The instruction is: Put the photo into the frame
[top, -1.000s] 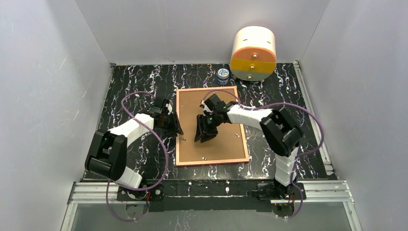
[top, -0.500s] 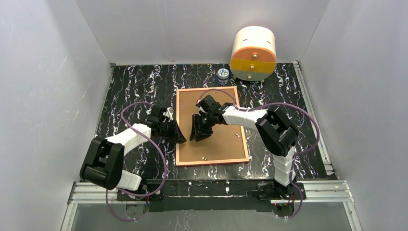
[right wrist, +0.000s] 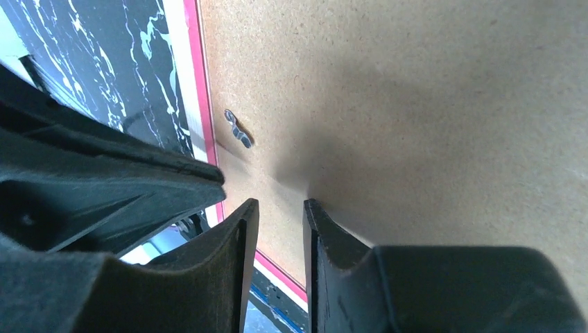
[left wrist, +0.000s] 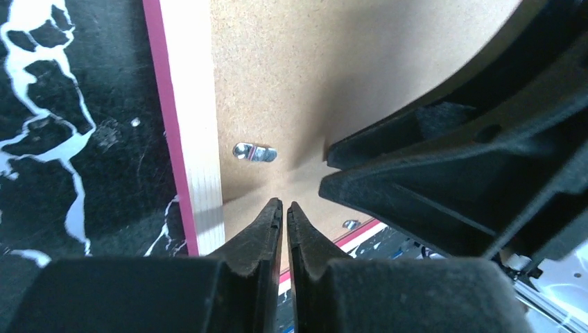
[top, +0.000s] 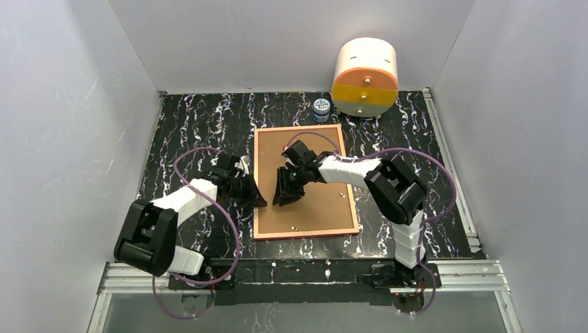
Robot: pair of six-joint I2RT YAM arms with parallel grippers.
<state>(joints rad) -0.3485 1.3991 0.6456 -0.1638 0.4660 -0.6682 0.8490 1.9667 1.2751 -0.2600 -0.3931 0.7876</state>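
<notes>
The frame (top: pixel 255 163) lies face down in the middle of the table, tan back rim up, pink edge showing. The brown backing board (top: pixel 322 208) sits inside it. The photo is hidden. My left gripper (top: pixel 259 201) is shut and empty, tips at the frame's left rim (left wrist: pixel 197 139), just past a metal turn clip (left wrist: pixel 254 151). My right gripper (top: pixel 283 200) hovers low over the backing board (right wrist: pixel 416 83) near that rim, jaws a narrow gap apart with nothing between them. The same clip shows in the right wrist view (right wrist: pixel 238 129). The two grippers are close together.
A white drum with an orange, yellow and grey face (top: pixel 365 76) stands at the back right. A small blue-lidded jar (top: pixel 320 109) stands beside it. More metal clips (top: pixel 294 227) sit along the board's edges. White walls enclose the black marbled table (top: pixel 194 118).
My left gripper has moved nearer, onto the frame's left rim. My right gripper has shifted left across the backing board toward it.
</notes>
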